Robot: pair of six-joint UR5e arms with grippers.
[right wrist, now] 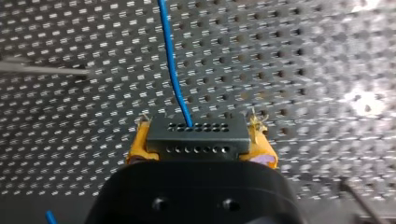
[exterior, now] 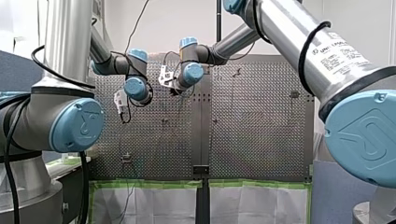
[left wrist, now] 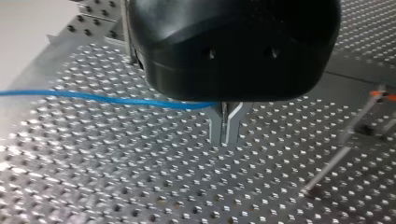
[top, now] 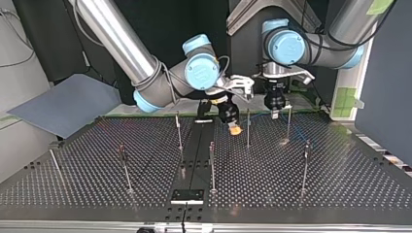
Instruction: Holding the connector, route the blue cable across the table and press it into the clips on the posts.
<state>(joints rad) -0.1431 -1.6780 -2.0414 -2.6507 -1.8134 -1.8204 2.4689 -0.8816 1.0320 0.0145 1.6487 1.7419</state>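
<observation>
My right gripper (right wrist: 198, 140) is shut on a black connector (right wrist: 196, 135), held between its yellow pads (right wrist: 137, 144). The blue cable (right wrist: 172, 65) leaves the connector and runs away over the perforated table. In the left wrist view the blue cable (left wrist: 93, 98) comes in from the side and reaches my left gripper's (left wrist: 225, 126) metal fingers, which are shut on it just above the table. In the top view my right gripper (top: 235, 129) and my left gripper (top: 275, 114) hang close together at the far middle. Thin posts (top: 248, 127) stand around them.
Several thin posts (top: 212, 165) with small clips are spread over the table, one (top: 305, 165) at the top view's right, one (top: 125, 167) at its left. A post with an orange clip (left wrist: 382, 95) stands beside my left gripper. A grey sheet (top: 63, 109) lies off the table's far left corner.
</observation>
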